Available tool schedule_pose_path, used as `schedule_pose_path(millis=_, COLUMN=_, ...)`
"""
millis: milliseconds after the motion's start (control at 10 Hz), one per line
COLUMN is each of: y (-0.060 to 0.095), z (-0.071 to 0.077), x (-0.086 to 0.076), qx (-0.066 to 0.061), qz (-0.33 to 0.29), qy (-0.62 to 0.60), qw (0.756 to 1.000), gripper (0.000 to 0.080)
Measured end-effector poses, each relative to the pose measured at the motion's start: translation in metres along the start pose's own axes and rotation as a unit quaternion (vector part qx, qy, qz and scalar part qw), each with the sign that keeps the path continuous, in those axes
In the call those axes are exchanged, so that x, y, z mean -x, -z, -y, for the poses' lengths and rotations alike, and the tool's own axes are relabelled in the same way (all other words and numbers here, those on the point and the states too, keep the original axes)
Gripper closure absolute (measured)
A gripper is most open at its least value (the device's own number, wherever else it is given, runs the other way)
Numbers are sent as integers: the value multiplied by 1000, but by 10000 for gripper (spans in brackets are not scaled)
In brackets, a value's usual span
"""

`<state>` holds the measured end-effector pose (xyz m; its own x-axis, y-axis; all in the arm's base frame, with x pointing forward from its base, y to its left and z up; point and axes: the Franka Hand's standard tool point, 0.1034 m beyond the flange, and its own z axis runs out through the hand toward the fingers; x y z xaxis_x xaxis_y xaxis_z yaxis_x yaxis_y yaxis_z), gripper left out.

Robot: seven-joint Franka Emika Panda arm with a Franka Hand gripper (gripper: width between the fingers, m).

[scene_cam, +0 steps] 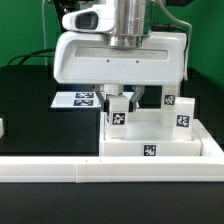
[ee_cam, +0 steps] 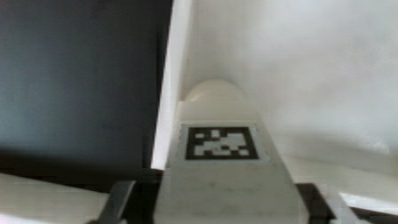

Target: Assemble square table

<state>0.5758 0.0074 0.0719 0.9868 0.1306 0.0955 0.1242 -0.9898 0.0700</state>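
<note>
Exterior view first: Panda arm drops in from the top, big white wrist housing filling mid-frame, gripper (scene_cam: 119, 100) right down over the square table (scene_cam: 150, 140), which sits on the black table surface (scene_cam: 30, 100) toward the exterior view's right. Slab's side tag (scene_cam: 148, 152) faces the cam. One leg (scene_cam: 118, 118), white block w/ tag, stands upright on the slab's near-left corner, its top between the fingers. Two more legs (scene_cam: 183, 118) stand toward the slab's right side, one behind the other, both upright, tags showing. Marker board (scene_cam: 80, 99) lies flat behind-left of the slab, partly hidden by the arm. Long white border rail (scene_cam: 60, 172) runs along the front, touching the slab's front edge. Wrist view: leg (ee_cam: 222, 150) dead centre, tag facing the cam, w/ dark fingers (ee_cam: 121, 203) either side of its near end, jaws partway closed around it; can't tell if the pads are pressing on it or just beside it. White slab surface to one side, black table to the other.
</note>
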Motion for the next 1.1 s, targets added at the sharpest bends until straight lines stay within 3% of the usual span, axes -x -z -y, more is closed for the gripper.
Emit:
schedule_pose_path(millis=500, y=-1, z=1, x=1, qx=-3, qz=0, qy=-165, qw=986, gripper=509)
schedule_pose_path(millis=800, y=-2, z=2, x=1, qx=-12, qz=0, qy=-327, qw=945, gripper=509)
schedule_pose_path(millis=1100, y=-2, z=1, x=2, qx=-17, qz=5, qy=-480, qw=877, gripper=509)
